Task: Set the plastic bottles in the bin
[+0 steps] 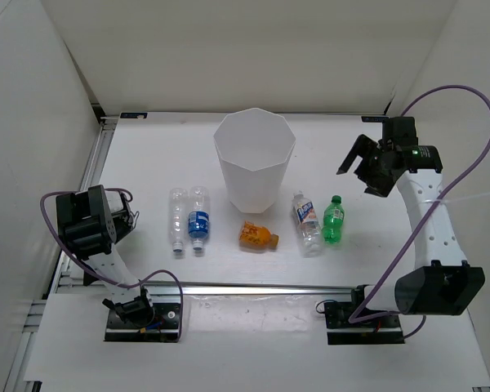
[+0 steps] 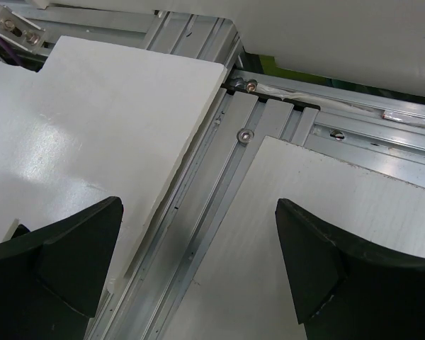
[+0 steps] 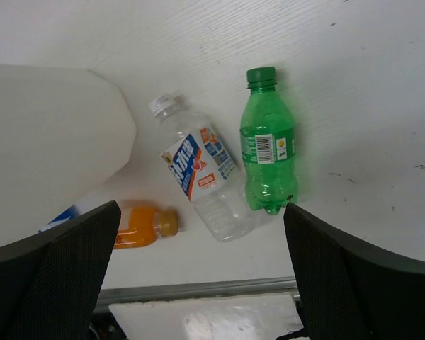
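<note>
The tall white faceted bin [image 1: 250, 189] stands upright at the table's middle back. Five bottles lie in front of it. The clear unlabelled one [image 1: 176, 220] and the blue-label one [image 1: 198, 220] are to its left. The squat orange one [image 1: 257, 237] is in front. The white-label one [image 1: 306, 222] and the green one [image 1: 333, 219] are to its right. My right gripper [image 1: 358, 166] is open and empty, raised above and behind the green bottle [image 3: 268, 152]. The right wrist view also shows the white-label bottle [image 3: 198, 170], orange bottle [image 3: 138, 225] and bin wall [image 3: 49, 142]. My left gripper [image 1: 127, 217] is open and empty at the table's left edge.
The left wrist view shows only the open left gripper [image 2: 198, 205] over an aluminium frame rail [image 2: 198, 212] and white boards. White walls enclose the table on three sides. A metal rail [image 1: 253, 287] runs along the near edge.
</note>
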Available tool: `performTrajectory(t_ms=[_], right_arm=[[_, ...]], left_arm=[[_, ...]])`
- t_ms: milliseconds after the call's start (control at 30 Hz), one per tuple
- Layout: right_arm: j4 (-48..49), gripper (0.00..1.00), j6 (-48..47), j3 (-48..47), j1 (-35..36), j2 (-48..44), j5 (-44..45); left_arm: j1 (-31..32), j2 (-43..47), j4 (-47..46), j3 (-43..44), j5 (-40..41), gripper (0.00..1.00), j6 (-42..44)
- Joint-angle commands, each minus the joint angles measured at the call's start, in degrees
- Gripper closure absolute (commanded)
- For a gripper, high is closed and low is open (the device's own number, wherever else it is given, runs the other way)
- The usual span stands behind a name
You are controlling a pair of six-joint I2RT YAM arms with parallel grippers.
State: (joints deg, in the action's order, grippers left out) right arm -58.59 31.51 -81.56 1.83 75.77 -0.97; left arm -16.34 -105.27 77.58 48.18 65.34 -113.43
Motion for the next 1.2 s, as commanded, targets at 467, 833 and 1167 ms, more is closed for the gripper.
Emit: performTrajectory(t_ms=[467,833,1167], right_arm=[[6.6,0.0,-3.6,10.1,-6.2,6.2,-16.1],[6.7,0.0,-4.2,12.6,-5.6,12.0,-7.6],[11.0,0.0,-4.7,13.9,-5.1,18.4,-4.9]], left_arm=[[-1.9,0.1,4.0,1.9,-0.3,0.0,-5.9],[-4.8,-2.0,4.0,14.4,0.3,0.0,19.2],[3.4,16.9,4.0,23.4,-5.3,0.0,37.1]])
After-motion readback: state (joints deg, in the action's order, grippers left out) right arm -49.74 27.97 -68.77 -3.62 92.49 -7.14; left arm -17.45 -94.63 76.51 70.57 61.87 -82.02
